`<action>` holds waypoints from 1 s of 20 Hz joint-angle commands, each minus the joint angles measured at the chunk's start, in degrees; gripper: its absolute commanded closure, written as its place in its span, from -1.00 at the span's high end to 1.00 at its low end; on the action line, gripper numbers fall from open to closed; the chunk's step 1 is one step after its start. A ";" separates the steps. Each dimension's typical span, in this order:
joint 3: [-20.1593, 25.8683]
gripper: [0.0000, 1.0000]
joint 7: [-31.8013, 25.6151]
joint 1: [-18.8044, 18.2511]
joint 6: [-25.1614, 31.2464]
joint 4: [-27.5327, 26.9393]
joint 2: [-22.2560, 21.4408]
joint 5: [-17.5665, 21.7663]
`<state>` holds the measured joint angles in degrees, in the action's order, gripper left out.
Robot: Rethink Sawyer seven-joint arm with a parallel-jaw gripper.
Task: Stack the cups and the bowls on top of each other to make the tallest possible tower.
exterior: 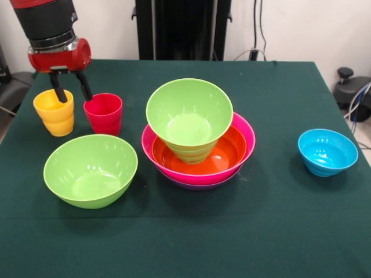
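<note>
The tower stands mid-table: a purple bowl (194,185) lowest, then a hot pink bowl (246,134), an orange bowl (231,155), and a large lime green bowl (189,113) on top, tilted towards the camera. A second large lime green bowl (91,169) sits alone at front left. A yellow cup (55,114) and a red cup (104,113) stand upright at the back left. My gripper (72,91) is open just above them, one finger (58,92) over the yellow cup's rim, the other beside the red cup. A small sky blue bowl (327,152) sits at the right. No separate orange cup shows.
The dark green table cloth (185,243) covers the table. The black robot pedestal (182,29) stands behind the far edge. Cables and a dark object (353,92) lie past the table's right edge.
</note>
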<state>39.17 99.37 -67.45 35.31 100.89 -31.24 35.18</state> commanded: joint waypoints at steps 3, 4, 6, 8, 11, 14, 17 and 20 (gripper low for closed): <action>1.17 1.00 -14.30 0.78 7.48 -3.72 1.29 2.90; 1.05 1.00 -14.10 0.87 7.00 -3.73 1.89 3.36; 0.82 1.00 -13.52 1.13 5.95 -3.61 2.72 4.17; 0.72 1.00 -12.79 1.34 5.45 -2.80 2.20 4.36; 0.73 1.00 -11.75 1.34 5.22 -0.82 -0.03 4.17; 0.62 1.00 -12.85 0.96 5.66 -1.55 0.30 4.56; 0.56 1.00 -14.93 0.25 6.15 -3.59 2.17 5.12; 0.83 1.00 -16.99 -0.82 6.68 -4.88 3.29 5.33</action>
<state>39.24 99.36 -68.20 37.52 100.55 -30.71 35.23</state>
